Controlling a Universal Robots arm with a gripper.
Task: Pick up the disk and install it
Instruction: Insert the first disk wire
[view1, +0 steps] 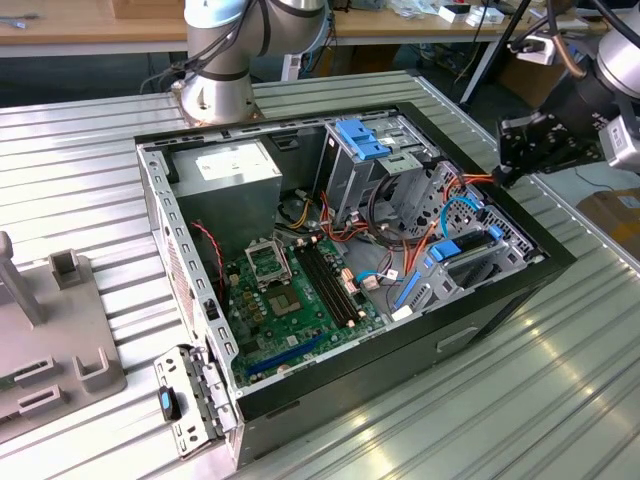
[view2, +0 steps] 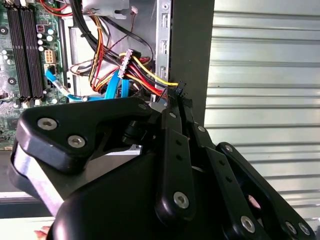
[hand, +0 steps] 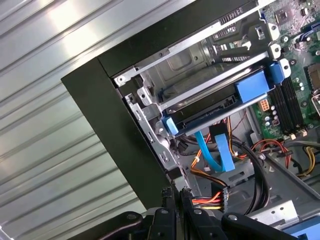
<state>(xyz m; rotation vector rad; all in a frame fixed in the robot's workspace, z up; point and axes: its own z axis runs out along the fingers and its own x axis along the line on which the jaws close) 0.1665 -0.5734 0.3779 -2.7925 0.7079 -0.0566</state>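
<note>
You have a ribbed metal table, and on it lies the open black computer case. At its far side stands the base of the robot arm. Inside the case, toward the exterior view's left, you see the green motherboard, and behind it the grey power supply. It carries a white label, but its print is too small for you to read.

Toward the exterior view's right sits the metal drive cage. The disk lies in a bay of this cage, between two metal rails, with its blue carrier frame showing at both ends. A flat blue cable hangs just beside its edge.

The gripper hovers over the right rim of the case, apart from the disk. Its jaws are open just a crack. Red, yellow and black wires run close under its fingertips.
</note>
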